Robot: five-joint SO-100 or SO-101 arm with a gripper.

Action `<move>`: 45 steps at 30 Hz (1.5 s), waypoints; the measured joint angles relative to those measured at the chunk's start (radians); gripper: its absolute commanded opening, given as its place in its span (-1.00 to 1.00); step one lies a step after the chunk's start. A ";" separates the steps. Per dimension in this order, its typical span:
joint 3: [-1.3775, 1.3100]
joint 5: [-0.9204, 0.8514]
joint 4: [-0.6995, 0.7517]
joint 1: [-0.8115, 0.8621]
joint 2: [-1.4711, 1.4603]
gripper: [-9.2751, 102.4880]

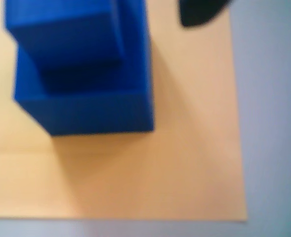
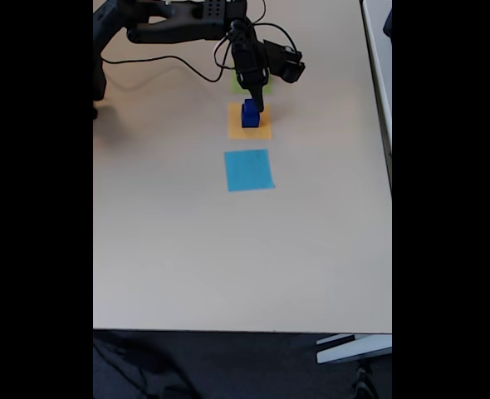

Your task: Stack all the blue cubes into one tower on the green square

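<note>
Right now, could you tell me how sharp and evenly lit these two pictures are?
Wrist view: soft and blurred throughout, the blue cubes casting a faint shadow on the orange square. Fixed view: sharper but distant, black bars either side, even light on the table, no glare.

A pale beige table (image 2: 228,249) fills the middle of the fixed view, and three flat paper squares lie on it in a line in the upper centre of the frame: the green square (image 2: 238,81) highest and partly hidden, an orange square (image 2: 262,130) below it, and a light-blue square (image 2: 248,170) lowest, apart from the orange one. A black cable (image 2: 158,60) trails across the table at the upper left. In the wrist view the orange square (image 1: 185,148) covers most of the frame, with bare table along the right edge.
</note>
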 measured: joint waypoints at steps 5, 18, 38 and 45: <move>0.000 -0.014 0.031 0.000 0.000 -0.40; 0.000 -0.072 0.058 0.023 0.000 -0.40; 0.000 -0.064 0.058 0.009 -0.021 -0.40; 0.000 -0.064 0.058 0.009 -0.028 -0.41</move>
